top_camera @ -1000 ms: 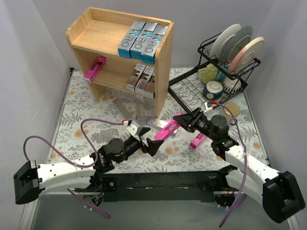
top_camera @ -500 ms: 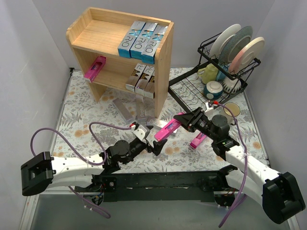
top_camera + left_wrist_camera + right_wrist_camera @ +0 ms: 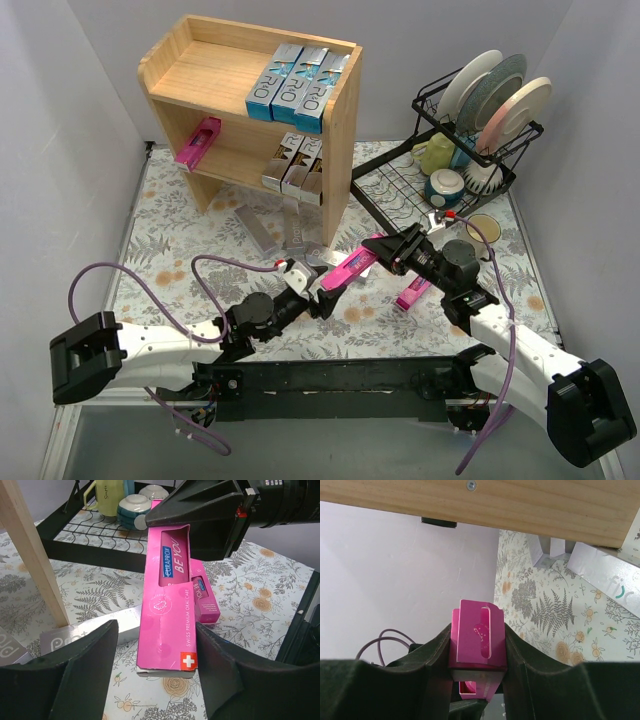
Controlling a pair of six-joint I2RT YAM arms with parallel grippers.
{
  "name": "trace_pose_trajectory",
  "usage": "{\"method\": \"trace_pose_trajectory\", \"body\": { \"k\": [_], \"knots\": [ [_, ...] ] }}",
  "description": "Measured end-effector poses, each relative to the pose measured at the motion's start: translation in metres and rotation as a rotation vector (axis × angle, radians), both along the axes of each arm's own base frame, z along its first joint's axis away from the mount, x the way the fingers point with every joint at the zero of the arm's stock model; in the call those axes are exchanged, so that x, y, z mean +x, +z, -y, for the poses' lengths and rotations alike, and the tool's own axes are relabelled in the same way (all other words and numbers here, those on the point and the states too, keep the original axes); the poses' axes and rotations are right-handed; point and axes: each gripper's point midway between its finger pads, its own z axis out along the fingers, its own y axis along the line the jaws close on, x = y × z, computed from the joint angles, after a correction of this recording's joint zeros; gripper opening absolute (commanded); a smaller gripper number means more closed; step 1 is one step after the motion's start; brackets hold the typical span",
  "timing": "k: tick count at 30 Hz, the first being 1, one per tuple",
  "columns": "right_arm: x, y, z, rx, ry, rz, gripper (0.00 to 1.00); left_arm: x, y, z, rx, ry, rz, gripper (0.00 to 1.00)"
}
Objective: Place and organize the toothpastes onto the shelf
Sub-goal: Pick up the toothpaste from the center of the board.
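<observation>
A pink toothpaste box (image 3: 350,270) hangs above the mat, with my right gripper (image 3: 385,250) shut on its far end (image 3: 476,635). My left gripper (image 3: 318,292) straddles the near end (image 3: 167,625). Its right finger (image 3: 220,670) touches the box edge, while its left finger (image 3: 80,670) stands a small gap away. A second pink box (image 3: 412,292) lies on the mat under the right arm. The wooden shelf (image 3: 200,70) holds blue boxes (image 3: 297,88) on top, and a pink box (image 3: 197,142) and silver boxes (image 3: 298,165) on its lower level.
Two silver boxes (image 3: 252,225) (image 3: 297,235) lie on the mat before the shelf, and another (image 3: 90,635) lies just left of the held box. A black dish rack (image 3: 470,130) with plates, cups and bowls stands at the back right.
My left arm has reached rightward to the pink box, and its jaws have narrowed around the box's near end. The right gripper has kept its hold, nearly still.
</observation>
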Motion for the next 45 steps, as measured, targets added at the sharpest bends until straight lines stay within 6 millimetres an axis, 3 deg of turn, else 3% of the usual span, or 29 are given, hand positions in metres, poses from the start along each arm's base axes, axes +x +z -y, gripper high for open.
{"method": "trace_pose_trajectory", "body": {
  "k": [4, 9, 14, 17, 26, 31, 37, 45],
  "knots": [
    [-0.001, 0.000, 0.000, 0.011, 0.000, 0.001, 0.41, -0.002, 0.002, 0.000, -0.004, -0.005, -0.001, 0.46],
    [-0.001, -0.001, 0.000, 0.017, 0.002, -0.008, 0.62, -0.004, 0.004, -0.003, 0.005, -0.007, -0.012, 0.37],
    [-0.003, 0.000, 0.001, 0.015, 0.008, -0.004, 0.83, -0.003, 0.004, -0.012, 0.041, 0.028, -0.060, 0.37],
    [-0.004, 0.000, 0.005, -0.002, 0.000, 0.014, 0.87, -0.002, 0.008, -0.019, 0.059, 0.057, -0.112, 0.36],
    [0.000, -0.023, 0.032, -0.232, -0.068, 0.043, 0.91, -0.003, 0.039, -0.072, 0.060, 0.236, -0.289, 0.36],
    [0.008, -0.012, 0.053, -0.374, -0.153, 0.117, 0.92, -0.001, 0.047, -0.102, 0.138, 0.383, -0.380, 0.36],
    [0.018, 0.007, 0.076, -0.519, -0.247, 0.202, 0.92, 0.000, 0.038, -0.142, 0.266, 0.572, -0.444, 0.34],
    [0.020, -0.001, 0.091, -0.640, -0.279, 0.219, 0.92, 0.010, 0.045, -0.175, 0.270, 0.689, -0.432, 0.32]
  ]
}}
